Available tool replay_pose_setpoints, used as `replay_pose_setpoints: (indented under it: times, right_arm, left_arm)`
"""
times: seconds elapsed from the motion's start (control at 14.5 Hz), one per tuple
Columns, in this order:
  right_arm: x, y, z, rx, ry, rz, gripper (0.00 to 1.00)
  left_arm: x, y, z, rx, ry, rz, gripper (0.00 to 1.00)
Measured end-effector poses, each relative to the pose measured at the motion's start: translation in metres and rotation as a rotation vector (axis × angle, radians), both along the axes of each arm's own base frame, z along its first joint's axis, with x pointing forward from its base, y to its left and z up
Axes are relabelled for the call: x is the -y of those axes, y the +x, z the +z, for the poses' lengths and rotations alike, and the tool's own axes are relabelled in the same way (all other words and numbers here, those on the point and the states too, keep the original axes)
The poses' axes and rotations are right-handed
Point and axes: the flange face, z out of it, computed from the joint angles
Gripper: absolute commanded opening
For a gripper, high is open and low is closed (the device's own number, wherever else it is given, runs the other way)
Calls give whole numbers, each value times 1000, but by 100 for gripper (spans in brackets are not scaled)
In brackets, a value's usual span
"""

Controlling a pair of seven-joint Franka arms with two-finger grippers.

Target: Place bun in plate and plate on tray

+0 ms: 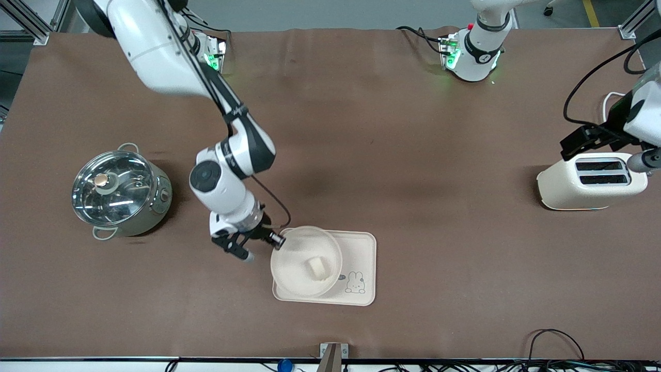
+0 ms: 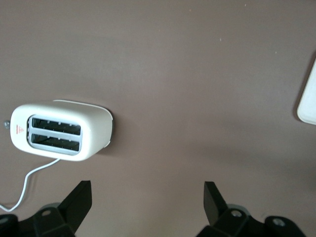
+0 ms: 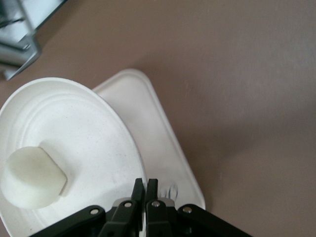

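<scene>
The round cream plate (image 1: 306,261) is over the tray (image 1: 361,253), at the tray's end toward the right arm. The small pale bun (image 1: 318,267) sits in the plate. My right gripper (image 1: 276,240) is shut on the plate's rim at the side toward the right arm. In the right wrist view the gripper (image 3: 145,183) pinches the rim of the plate (image 3: 79,128), with the bun (image 3: 32,177) inside and the tray (image 3: 148,123) beneath. I cannot tell whether the plate rests on the tray. My left gripper (image 2: 147,197) is open and empty, moving high above the table beside the toaster.
A cream toaster (image 1: 591,182) stands at the left arm's end of the table, and it also shows in the left wrist view (image 2: 61,131). A steel pot with a glass lid (image 1: 120,191) stands at the right arm's end. Cables lie along the table's near edge.
</scene>
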Motion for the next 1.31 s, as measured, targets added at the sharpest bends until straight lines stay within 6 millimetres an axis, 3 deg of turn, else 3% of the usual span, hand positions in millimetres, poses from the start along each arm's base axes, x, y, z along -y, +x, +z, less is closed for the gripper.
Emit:
replay_pose_setpoints:
  times: [0.14,0.28,0.62,0.97,1.03,1.1,1.17,1.31]
  right_arm:
    - [-8,6,-34,-14,-6,8,0]
    - [-27,1,-55,-18,-3,29,0]
    - [-68,-15,-51,-11,13,53,0]
    - [-56,-9,-52,2,-17,49,3]
    - [-54,-7,-52,3,-19,46,14]
    - [-52,-7,-52,4,-20,44,38]
    - [-52,-6,-52,4,-20,43,54]
    - [-54,-7,-51,4,-19,45,75]
  left_arm:
    - [1,-7,6,-8,1,-3,100]
    - [2,-12,11,-9,6,-7,100]
    - [3,-23,23,-12,9,-63,100]
    - [1,-42,21,-39,-38,-82,100]
    - [4,-49,20,-43,-36,-88,100]
    - [7,-56,20,-46,-34,-93,100]
    - [8,-62,20,-48,-32,-97,100]
    - [9,-65,17,-54,-30,-103,100]
